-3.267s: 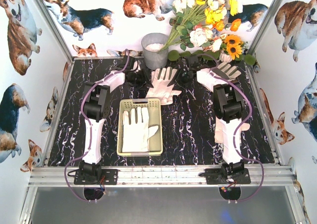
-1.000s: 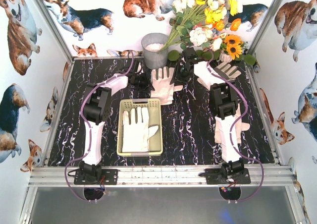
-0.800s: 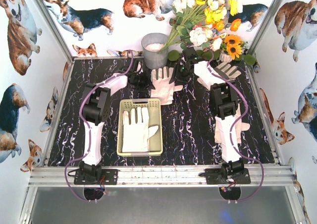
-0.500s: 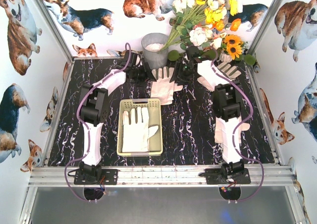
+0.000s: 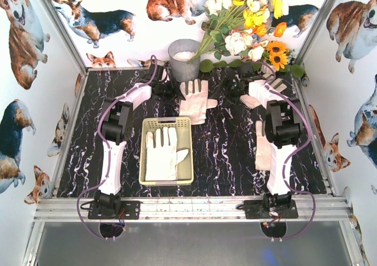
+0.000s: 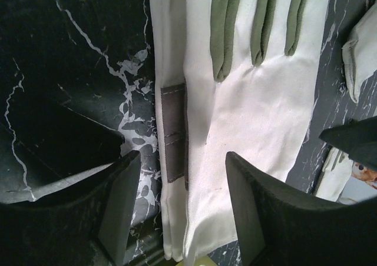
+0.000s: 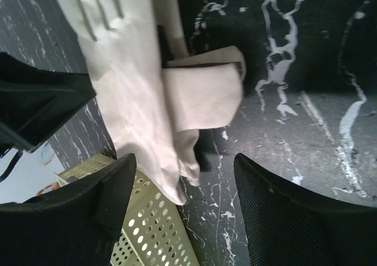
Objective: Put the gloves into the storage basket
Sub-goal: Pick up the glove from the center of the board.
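At centre frame on the marble table (image 5: pixel 230 160), the storage basket (image 5: pixel 166 121) is holding one glove (image 5: pixel 162 154); above it a second glove (image 5: pixel 194 98) is lying flat; left gripper (image 6: pixel 179 160) and right gripper (image 7: pixel 182 166) are flanking it, jaws wide, empty, seemingly readying a pickup.

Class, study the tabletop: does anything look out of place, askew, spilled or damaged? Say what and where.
One loose glove lies on the table just beyond the storage basket, slightly askew. Its cuff reaches the basket's far rim, whereas the stored glove lies inside. Nothing looks spilled or damaged.
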`<action>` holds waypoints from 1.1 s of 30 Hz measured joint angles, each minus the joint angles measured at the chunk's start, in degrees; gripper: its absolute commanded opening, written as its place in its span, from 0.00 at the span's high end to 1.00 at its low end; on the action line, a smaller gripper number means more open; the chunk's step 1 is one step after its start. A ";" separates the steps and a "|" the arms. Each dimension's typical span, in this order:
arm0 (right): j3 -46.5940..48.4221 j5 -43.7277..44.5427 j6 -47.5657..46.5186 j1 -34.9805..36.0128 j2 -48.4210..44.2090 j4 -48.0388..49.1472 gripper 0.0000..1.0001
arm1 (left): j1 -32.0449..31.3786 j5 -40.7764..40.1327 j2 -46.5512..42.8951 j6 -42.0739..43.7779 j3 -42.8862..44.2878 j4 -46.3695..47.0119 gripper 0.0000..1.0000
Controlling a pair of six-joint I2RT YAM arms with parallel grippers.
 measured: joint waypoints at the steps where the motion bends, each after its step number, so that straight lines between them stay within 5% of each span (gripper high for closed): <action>1: 0.00 0.00 0.28 -0.26 0.31 0.50 0.26 | 0.00 0.09 0.00 0.00 0.02 0.13 0.52; 21: 3.26 -9.46 1.88 -1.14 9.42 9.92 0.27 | 0.15 0.85 2.45 2.71 2.08 -1.64 0.80; 33: 4.83 -13.14 2.93 0.81 11.96 13.46 0.29 | 0.24 0.24 2.45 3.78 2.27 -3.23 0.84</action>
